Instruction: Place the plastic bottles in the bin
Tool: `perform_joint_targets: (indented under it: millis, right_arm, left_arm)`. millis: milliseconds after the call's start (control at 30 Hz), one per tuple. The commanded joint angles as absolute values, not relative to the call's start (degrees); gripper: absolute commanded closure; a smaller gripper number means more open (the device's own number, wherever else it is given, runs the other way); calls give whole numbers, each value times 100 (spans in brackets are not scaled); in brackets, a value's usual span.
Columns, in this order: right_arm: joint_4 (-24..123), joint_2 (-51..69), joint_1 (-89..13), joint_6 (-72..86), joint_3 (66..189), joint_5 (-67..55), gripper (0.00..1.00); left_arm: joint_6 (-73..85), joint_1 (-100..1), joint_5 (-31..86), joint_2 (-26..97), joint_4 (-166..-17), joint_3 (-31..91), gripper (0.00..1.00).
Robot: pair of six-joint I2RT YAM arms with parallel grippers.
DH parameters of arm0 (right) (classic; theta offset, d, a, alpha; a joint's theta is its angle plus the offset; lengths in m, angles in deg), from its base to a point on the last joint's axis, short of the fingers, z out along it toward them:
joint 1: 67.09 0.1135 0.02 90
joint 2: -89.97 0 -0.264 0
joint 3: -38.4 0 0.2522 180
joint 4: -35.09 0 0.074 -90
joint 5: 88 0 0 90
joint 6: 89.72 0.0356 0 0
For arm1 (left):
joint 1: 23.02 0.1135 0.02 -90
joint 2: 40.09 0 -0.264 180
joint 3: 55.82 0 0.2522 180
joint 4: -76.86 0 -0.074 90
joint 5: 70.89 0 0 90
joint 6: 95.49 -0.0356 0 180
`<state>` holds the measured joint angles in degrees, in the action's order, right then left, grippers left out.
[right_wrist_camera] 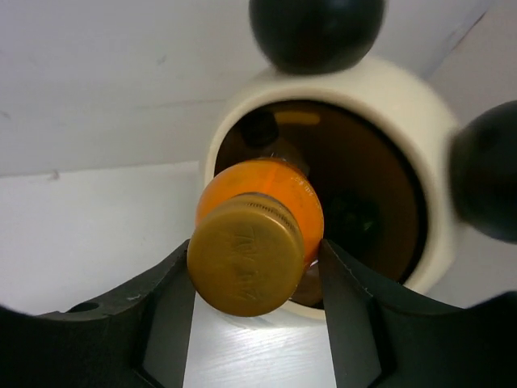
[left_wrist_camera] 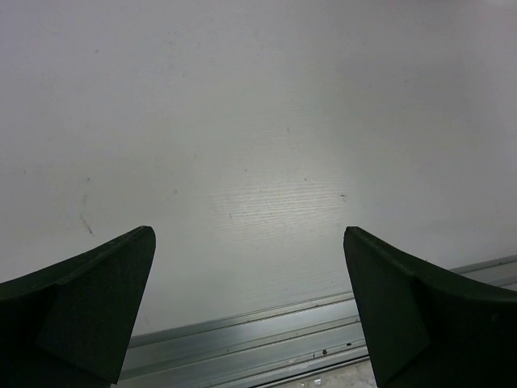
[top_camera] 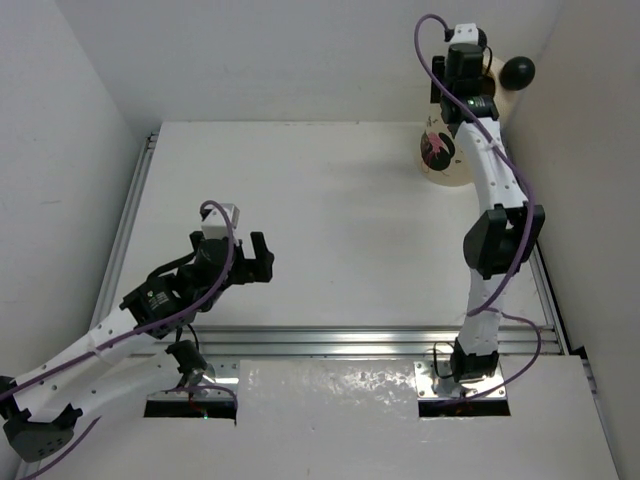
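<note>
My right gripper (right_wrist_camera: 255, 263) is letting go of an orange plastic bottle (right_wrist_camera: 279, 187) with a dull gold cap (right_wrist_camera: 245, 255). The bottle is at the mouth of the cream-white bin (right_wrist_camera: 404, 89), bottom end pointing into the opening. The bin stands at the table's far right corner (top_camera: 450, 170), with black ball ears (right_wrist_camera: 317, 28) and a pink-and-black picture on its side (top_camera: 437, 148). In the top view the right gripper (top_camera: 467, 62) hangs over the bin. Dim shapes lie inside the bin. My left gripper (top_camera: 230, 250) is open and empty; it also shows in the left wrist view (left_wrist_camera: 249, 242). No other bottles show on the table.
An aluminium rail (top_camera: 330, 340) runs along the table's near edge, just under the left gripper (left_wrist_camera: 242, 339). White walls enclose the table on the left, back and right. The bin sits close to the right wall.
</note>
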<state>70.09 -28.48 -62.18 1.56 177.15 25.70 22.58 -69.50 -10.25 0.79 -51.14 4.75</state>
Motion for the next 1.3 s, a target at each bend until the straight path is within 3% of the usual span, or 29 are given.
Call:
perform_joint_targets:
  millis: [0,67,200,233,433,600,733,833,933,1100,1267]
  right_arm:
    - [7109,-2964,-6322,89,18013,2635,43]
    - [7161,-3061,-6471,247,18048,2564,38]
    - [7381,-3150,-6569,379,18189,2695,3]
    - [7381,-3115,-6569,414,18171,2713,1]
    - [7478,-2553,-6569,712,18180,2373,1]
    - [7601,-1262,-6446,1047,17276,1520,1]
    - [7680,73,-6060,1135,15793,1122,1]
    - [7636,1286,-5708,1320,13828,1000,1]
    - [7855,2298,-5514,1741,12526,570,1]
    - [8137,3546,-5417,2041,11072,-615,1]
    - [8567,4663,-5417,1883,10332,-109,1]
  left_arm:
    - [2131,-6951,-936,77,-5387,453,0]
    - [2096,-6951,-884,104,-5413,453,0]
    - [2070,-6951,-805,130,-5440,444,0]
    - [2061,-6951,-804,139,-5448,435,0]
    - [2035,-6951,-743,192,-5483,435,0]
    - [2096,-6942,-927,122,-5413,453,0]
    - [2822,-6864,-2032,104,-4740,706,0]
    - [3571,-6758,-3165,113,-4141,961,0]
    - [3880,-6749,-3502,25,-3875,1129,0]
    - [3119,-6758,-3608,-238,-3866,1261,0]
    - [3405,-6749,-3864,-572,-3787,1015,0]
